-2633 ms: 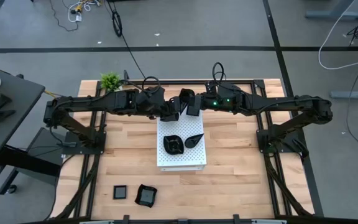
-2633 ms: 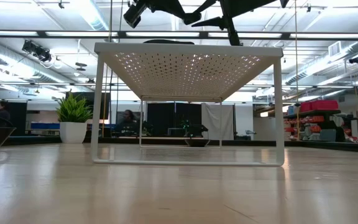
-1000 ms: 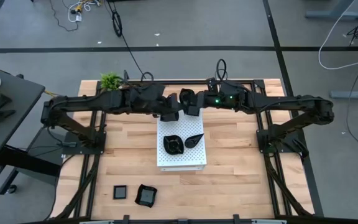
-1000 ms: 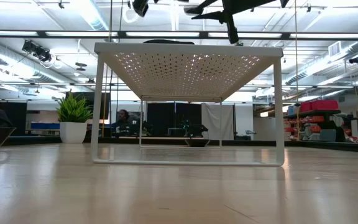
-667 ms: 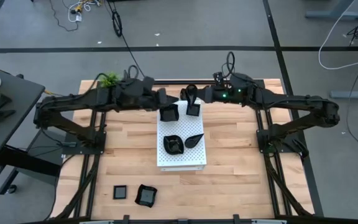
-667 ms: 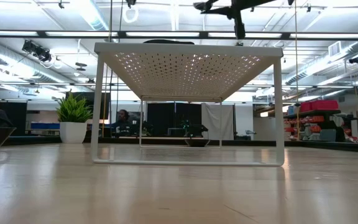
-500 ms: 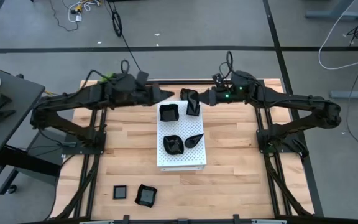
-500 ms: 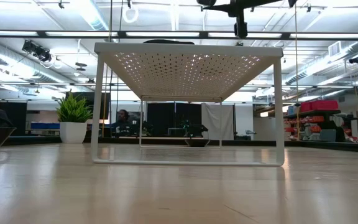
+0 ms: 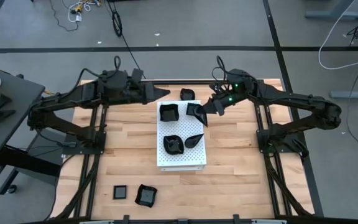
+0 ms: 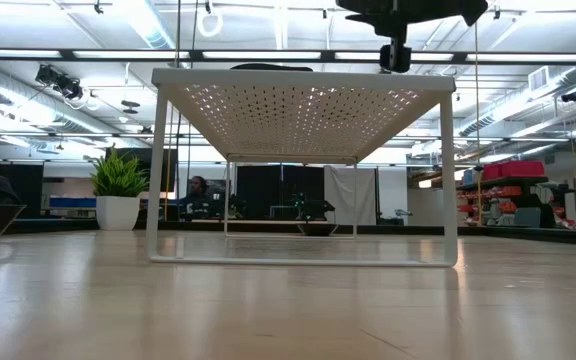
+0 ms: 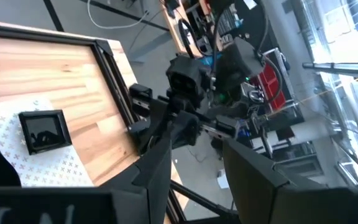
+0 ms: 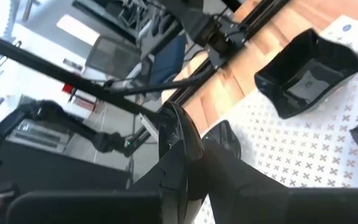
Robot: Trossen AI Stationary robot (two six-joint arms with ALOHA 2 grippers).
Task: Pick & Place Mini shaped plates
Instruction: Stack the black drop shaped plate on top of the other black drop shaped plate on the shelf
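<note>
Several small glossy black mini shaped plates show in the high view. A wavy square plate [image 9: 168,112] sits on the far left of the white perforated board [image 9: 182,160]. Another plate [image 9: 174,144] and a teardrop plate [image 9: 194,140] lie mid-board. My right gripper [image 9: 206,113] is shut on a fourth plate [image 9: 196,111] over the board's far right part. My left gripper [image 9: 165,93] stands open with nothing between its fingers, just beyond the board's far left corner. My right gripper pinches the plate's rim [image 12: 185,149] between its two fingers. They come from the table's right, slanting down. The plate sits tilted in the hold, low over the board. I cannot tell whether its lower edge touches the board.
Two more black plates [image 9: 121,192] [image 9: 145,195] lie on the wood near the table's near left corner. A small black thing [image 9: 187,94] sits just beyond the board's far edge. A green potted plant [image 10: 118,190] stands far left. The board [image 10: 298,110] is raised on legs.
My left gripper has drawn back toward the table's left edge, and the wavy square plate it covered stays on the board's far left. My right gripper has shifted toward the table's right and then toward the near edge, carrying its plate.
</note>
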